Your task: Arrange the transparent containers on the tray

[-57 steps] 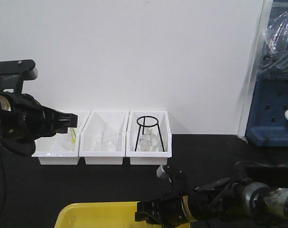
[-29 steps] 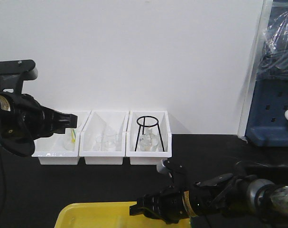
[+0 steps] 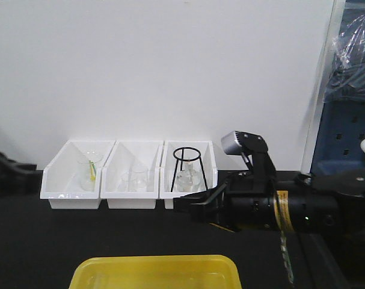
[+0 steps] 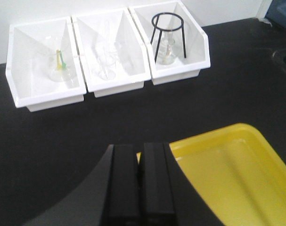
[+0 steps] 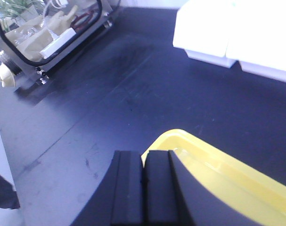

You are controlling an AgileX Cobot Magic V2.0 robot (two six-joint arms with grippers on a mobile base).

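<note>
The yellow tray [image 3: 158, 268] lies at the table's near edge; it also shows in the left wrist view [image 4: 227, 174] and the right wrist view [image 5: 227, 183]. No test tube shows plainly. A faint clear streak [image 5: 199, 159] runs along the tray's inner rim, and I cannot tell what it is. My left gripper [image 4: 140, 153] is shut and empty, just off the tray's left corner. My right gripper [image 5: 143, 157] is shut and empty over the tray's other corner; in the front view the right gripper [image 3: 185, 206] hangs in front of the right bin.
Three white bins [image 3: 129, 194] stand in a row at the back wall, also seen from the left wrist [image 4: 107, 84]. They hold clear beakers [image 4: 61, 70] and a black wire tripod [image 4: 167, 33]. A metal-framed box [image 5: 48, 35] sits far left in the right wrist view.
The right arm has lifted from low over the tray's right part and swung up in front of the right bin. The left arm has pulled back from the left bin, almost out of the front view.
</note>
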